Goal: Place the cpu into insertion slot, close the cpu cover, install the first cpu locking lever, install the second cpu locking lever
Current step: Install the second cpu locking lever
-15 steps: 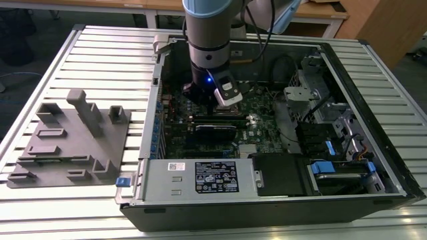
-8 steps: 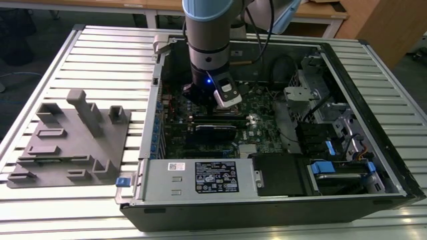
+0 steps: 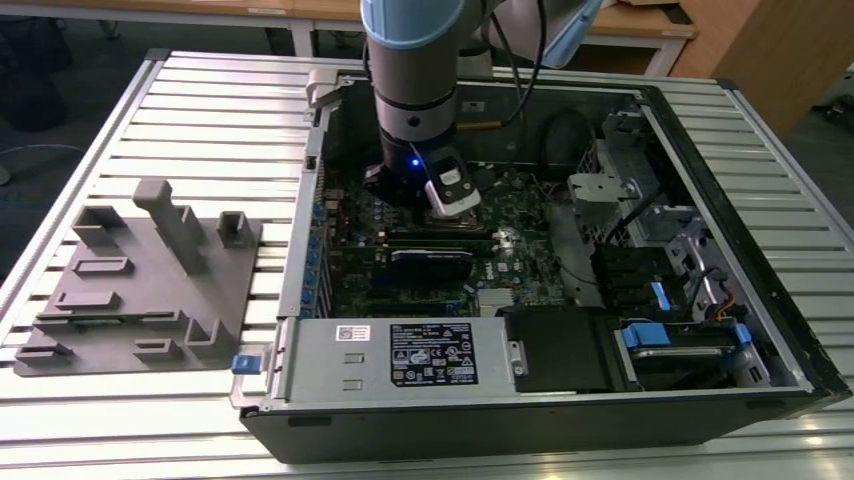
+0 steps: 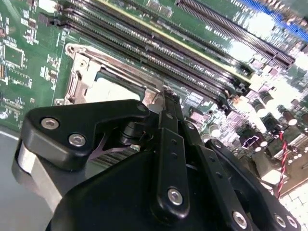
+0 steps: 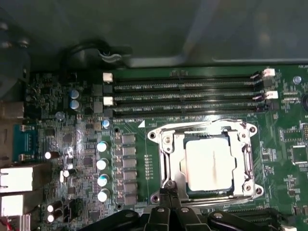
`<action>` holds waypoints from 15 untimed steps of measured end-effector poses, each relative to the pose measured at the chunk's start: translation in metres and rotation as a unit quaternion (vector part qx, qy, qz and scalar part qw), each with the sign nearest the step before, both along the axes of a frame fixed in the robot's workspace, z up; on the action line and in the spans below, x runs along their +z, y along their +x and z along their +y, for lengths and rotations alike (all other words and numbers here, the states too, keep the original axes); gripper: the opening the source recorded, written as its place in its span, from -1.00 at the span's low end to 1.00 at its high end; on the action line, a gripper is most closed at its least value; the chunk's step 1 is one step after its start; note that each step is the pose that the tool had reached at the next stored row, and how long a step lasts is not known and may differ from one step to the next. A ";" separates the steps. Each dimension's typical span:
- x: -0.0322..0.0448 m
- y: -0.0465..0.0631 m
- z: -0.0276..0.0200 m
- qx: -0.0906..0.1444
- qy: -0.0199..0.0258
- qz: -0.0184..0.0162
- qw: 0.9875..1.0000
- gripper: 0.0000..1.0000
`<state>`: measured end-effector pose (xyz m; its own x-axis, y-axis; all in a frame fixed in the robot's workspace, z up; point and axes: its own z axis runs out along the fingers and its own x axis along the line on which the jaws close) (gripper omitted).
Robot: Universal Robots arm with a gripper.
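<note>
Sitting flat in its socket, the cpu [image 5: 208, 162] shows its pale metal top through the window of the cpu cover [image 5: 169, 163], right of centre in the first wrist view. The shiny frame lies down around the chip, so the seating and the cover-closing look done; I judge the work to be at the locking levers, though I cannot make out a lever clearly enough to say whether either is latched.

The gripper [image 5: 171, 199] comes in from the lower edge of that frame, its black tip touching or just short of the cover's near rim, where a lever would run along the socket's side. In the second wrist view the gripper [image 4: 166, 96] reaches the same metal edge; the jaws look drawn narrow together, with nothing visibly held between them.

Above the socket in the first wrist view lie the memory slots [image 5: 185, 96], empty, with white clips at their ends.

In the exterior view the arm [image 3: 414, 80] stands upright over the motherboard [image 3: 521, 240] inside the open computer case [image 3: 787, 330], which lies on the ribbed counter [image 3: 200, 110]. A grey fixture block [image 3: 147, 290] sits at the frame's left. The power supply [image 3: 387, 355] carries a printed label, too small to read.
</note>
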<state>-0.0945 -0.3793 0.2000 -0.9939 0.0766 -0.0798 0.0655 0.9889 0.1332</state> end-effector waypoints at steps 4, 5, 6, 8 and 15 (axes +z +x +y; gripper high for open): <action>0.0003 -0.002 -0.0002 0.000 0.008 -0.001 1.000 -0.79; 0.0003 -0.002 -0.0002 0.000 0.008 -0.001 1.000 -0.79; 0.0002 -0.002 -0.0001 0.000 0.009 -0.001 1.000 -0.79; 0.0009 -0.003 -0.0002 0.000 0.010 -0.001 1.000 -0.79; 0.0222 -0.003 -0.0001 -0.003 0.010 -0.001 1.000 -0.79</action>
<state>-0.0970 -0.3794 0.2222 -0.9932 0.0838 -0.0808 0.0707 0.9857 0.1531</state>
